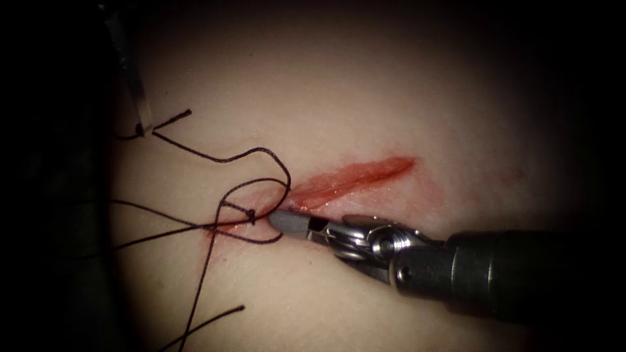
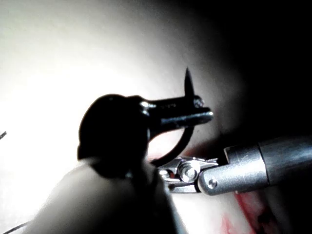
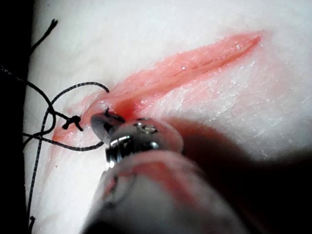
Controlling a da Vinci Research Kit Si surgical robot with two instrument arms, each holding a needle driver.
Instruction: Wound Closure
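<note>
The cut (image 1: 358,176) runs slantwise across the tissue (image 1: 391,85), with red fluid along it. A knot (image 1: 251,214) sits at its left end, and dark thread (image 1: 228,158) loops around it. My right tool (image 1: 277,219) reaches in from the right with its jaws shut at the knot, where the thread loop runs into their tip. In the right wrist view the right tool (image 3: 100,122) lies beside the knot (image 3: 74,120). My left tool (image 2: 207,109) is shut on the curved needle (image 2: 188,83) a short way behind its point, clear of the tissue. In the endoscope view the left tool (image 1: 143,124) is out of sight.
Loose thread strands trail off to the left and a thread end (image 1: 225,313) lies near the front. The cut (image 3: 195,63) gapes to the right of the knot. The right tool (image 2: 195,175) passes just under the held needle.
</note>
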